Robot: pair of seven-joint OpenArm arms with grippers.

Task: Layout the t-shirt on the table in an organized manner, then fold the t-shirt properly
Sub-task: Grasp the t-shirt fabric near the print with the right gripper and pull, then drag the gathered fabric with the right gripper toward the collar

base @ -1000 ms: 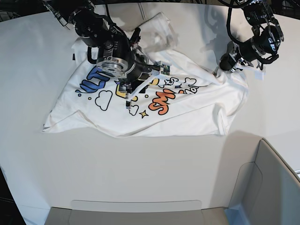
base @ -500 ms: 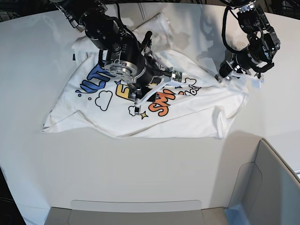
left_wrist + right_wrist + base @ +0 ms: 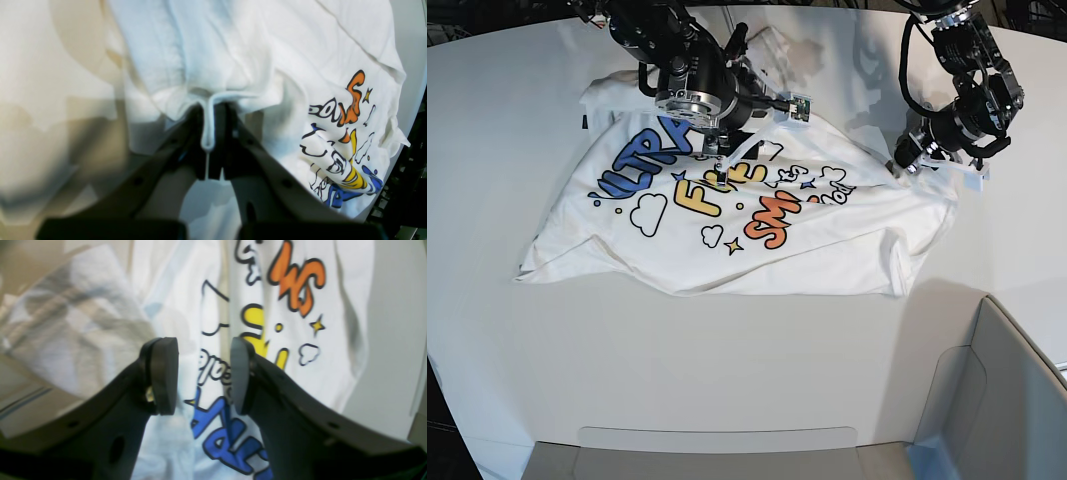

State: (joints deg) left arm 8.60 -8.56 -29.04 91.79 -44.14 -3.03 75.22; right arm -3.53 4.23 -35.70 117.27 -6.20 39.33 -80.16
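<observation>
— Between the left gripper's (image 3: 210,146) fingers (image 3: 191,133): a thin rolled hem of the t-shirt (image 3: 240,60), pinched tight. Jaws closed right down on it, cloth bunched into folds just beyond the tips.

— And from above?

— Over on the base view's right, same left gripper (image 3: 905,160) down at the t-shirt's (image 3: 727,225) far right corner, holding that edge well above the table (image 3: 757,360). Fabric drawn into a ridge running from the grip toward the print.

— Right side?

— Right gripper (image 3: 202,373) about half open, nothing between the pads (image 3: 163,373). Clear gap there, with printed cloth showing through it: blue letters below, yellow and orange letters farther out. No contact with the shirt visible in the wrist view.

— Position in the base view?

— Right gripper (image 3: 727,150) hanging above the upper middle of the shirt, near the top of the blue "ULTRA" and yellow "FINE". Touching or just clear of the cloth: cannot tell from there.

— Shirt itself?

— Print side up, lying across the far half of the table, tilted so the lettering runs diagonally. Left and near edges flat on the table, with a rumpled fold at the near right corner. Upper portion bunched behind the right arm, partly hidden. Small black tag (image 3: 586,122) poking out at the far left edge.

— Anything else around?

— Grey-white bin wall (image 3: 1017,390) at the near right corner, well apart from the shirt.
</observation>
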